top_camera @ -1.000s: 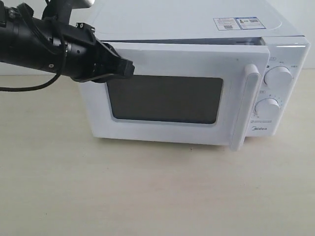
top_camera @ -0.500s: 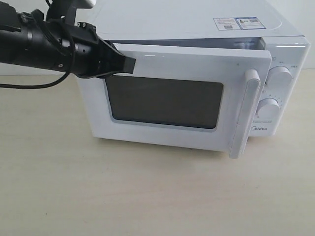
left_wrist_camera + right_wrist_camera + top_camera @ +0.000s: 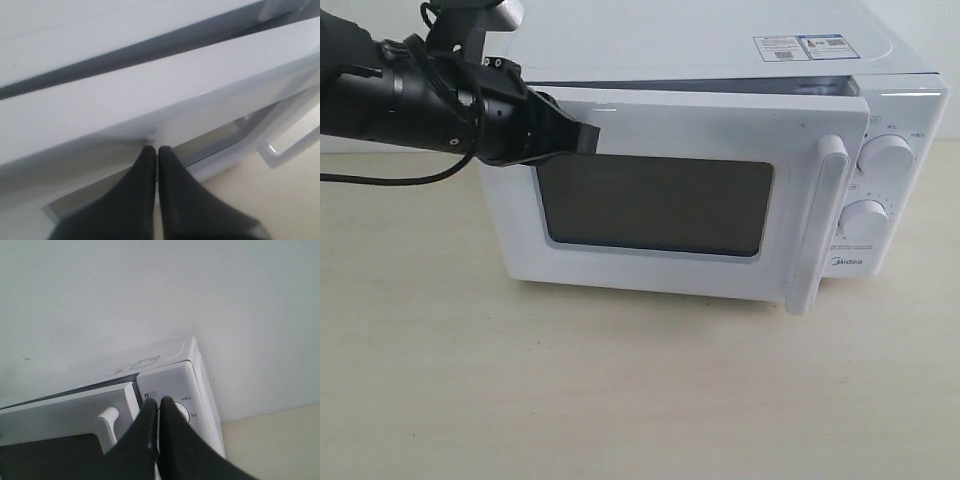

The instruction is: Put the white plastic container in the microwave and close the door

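While door [image 3: 660, 200] stands ajar | left fingers [image 3: 570, 138] together against its upper edge

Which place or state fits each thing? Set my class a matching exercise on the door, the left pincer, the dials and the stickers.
Things:
1. door
2. left pincer
3. dials
4. stickers

Places or states:
A. on top of the microwave
B. shut, tips against the door's front
C. slightly ajar, with a dark gap along its top edge
D. just past the handle, on the control panel

Pairs: 1-C, 2-B, 3-D, 4-A
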Available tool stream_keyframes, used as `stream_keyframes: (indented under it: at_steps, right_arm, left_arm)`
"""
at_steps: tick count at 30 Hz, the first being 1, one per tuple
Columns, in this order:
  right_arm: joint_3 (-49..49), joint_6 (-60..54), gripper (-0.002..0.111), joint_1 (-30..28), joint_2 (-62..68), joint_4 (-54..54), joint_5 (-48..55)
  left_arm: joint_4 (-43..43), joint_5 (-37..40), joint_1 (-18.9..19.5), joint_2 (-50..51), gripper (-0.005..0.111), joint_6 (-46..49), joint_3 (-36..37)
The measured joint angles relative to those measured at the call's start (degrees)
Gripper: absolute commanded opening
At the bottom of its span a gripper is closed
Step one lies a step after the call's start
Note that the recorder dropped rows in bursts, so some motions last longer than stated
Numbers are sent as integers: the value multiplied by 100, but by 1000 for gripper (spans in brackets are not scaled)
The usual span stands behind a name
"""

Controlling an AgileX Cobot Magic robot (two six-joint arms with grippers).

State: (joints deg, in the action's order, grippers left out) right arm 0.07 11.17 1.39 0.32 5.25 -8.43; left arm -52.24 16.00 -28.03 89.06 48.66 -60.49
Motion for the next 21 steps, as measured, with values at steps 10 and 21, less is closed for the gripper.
stream_keyframes:
  at_steps: [10,21]
  right_arm:
    - [-871,190,1,0,34,-1045,-211]
    - [-3025,-459,0,598,2757,-1294,1322]
  left_arm:
    - [10,938,0,-1564,4,288,511]
    - [47,785,0,-3887,4,85,2159]
